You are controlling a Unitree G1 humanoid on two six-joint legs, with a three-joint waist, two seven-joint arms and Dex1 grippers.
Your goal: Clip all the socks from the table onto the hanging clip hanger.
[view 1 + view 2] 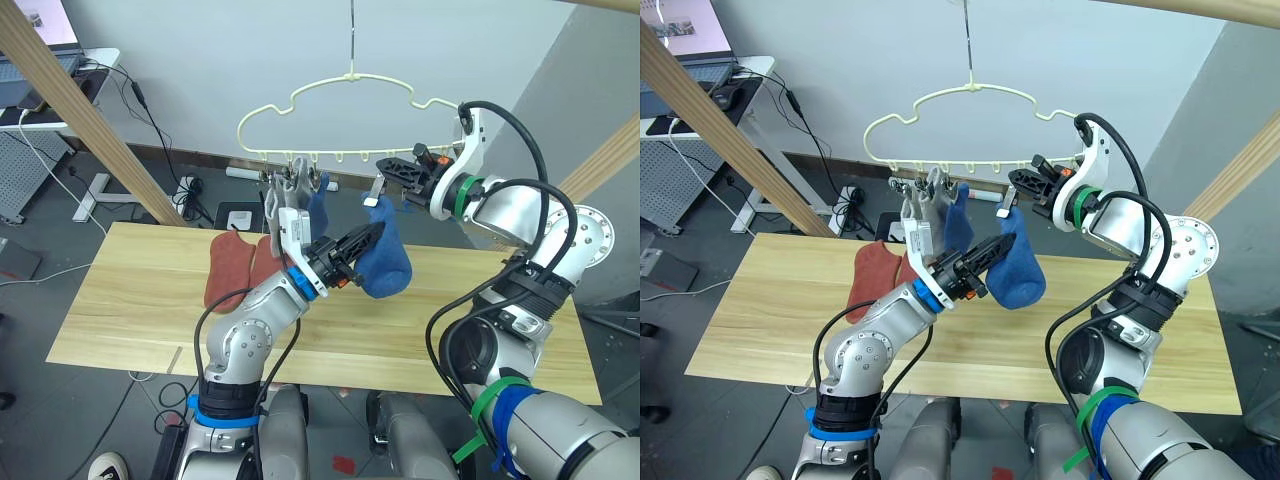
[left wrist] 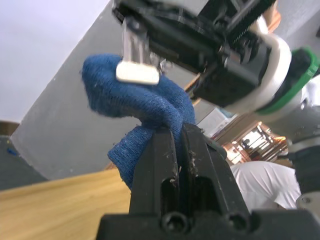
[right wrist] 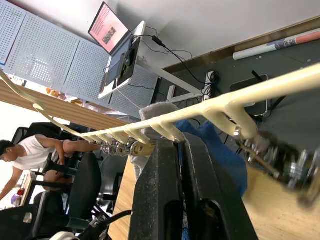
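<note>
Blue sock held up at the clips of the hanger, above the long light wood table (image 1: 130, 330).

The pale yellow-green wire clip hanger (image 1: 345, 85) with wavy outline hangs over the table; two grey socks (image 1: 292, 192) and a blue sock (image 1: 318, 208) are already on its clips. Two rust-red fabric socks (image 1: 235, 266) lie on the table. The left gripper (image 1: 368, 237) has its black fingers closed on the second blue ankle sock (image 1: 385, 255). The right gripper (image 1: 385, 168) has its fingers closed at a metal clip (image 1: 378, 187) just above this sock.
</note>
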